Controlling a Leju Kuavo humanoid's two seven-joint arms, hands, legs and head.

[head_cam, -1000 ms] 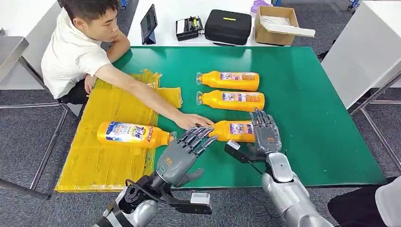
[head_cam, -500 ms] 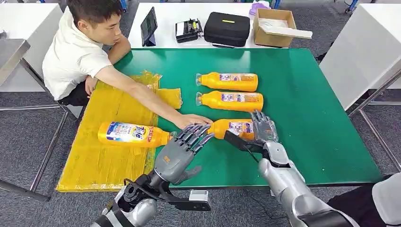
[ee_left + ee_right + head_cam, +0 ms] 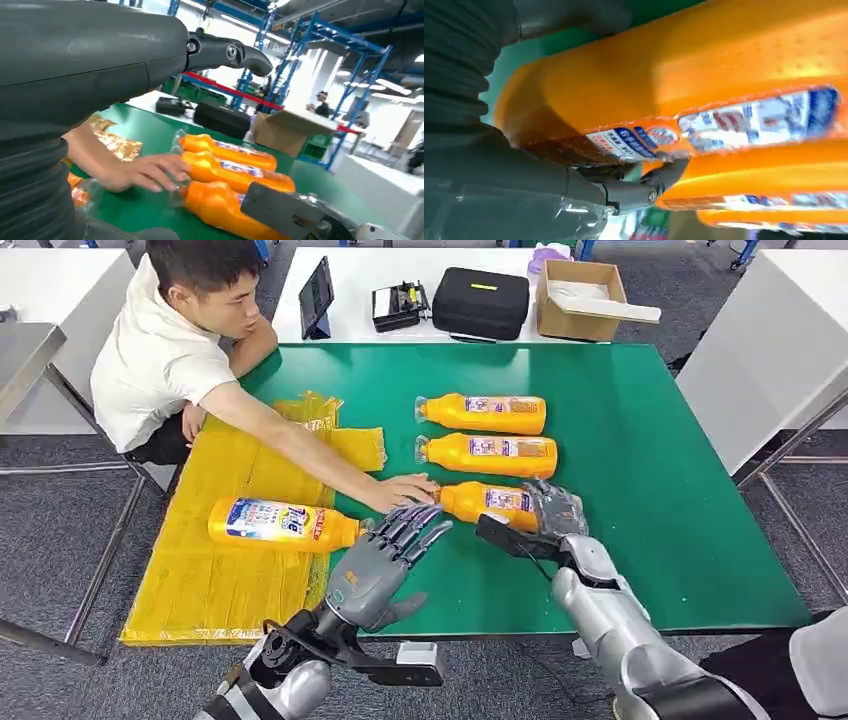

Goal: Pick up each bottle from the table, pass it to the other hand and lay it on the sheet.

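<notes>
Your right hand [image 3: 556, 512] is wrapped over the base end of the nearest bottle [image 3: 487, 502], which lies on its side on the green bench [image 3: 650, 470], cap toward the yellow sheet [image 3: 230, 580]; treat the hold as not yet proven, since the bottle rests on the bench. Your left hand [image 3: 385, 560] hovers near the cap end with fingers spread and nothing in it. Note the main hazard: a person's hand [image 3: 405, 490] rests at the cap of that same bottle, directly between your two hands, so a lift or a reach by the left hand could strike it. A second risk is slip: the bottle is smooth and held near one end, so it may pivot or drop as it rises. Two more bottles [image 3: 485, 453] lie just behind it, close enough to be knocked. One bottle on the sheet [image 3: 283, 524] is already placed. Use the right wrist view to check contact: it shows dark fingers [image 3: 644, 187] curled under the orange body against its label, which the head view hides. The left wrist view shows the person's fingers lying right at the cap.
</notes>
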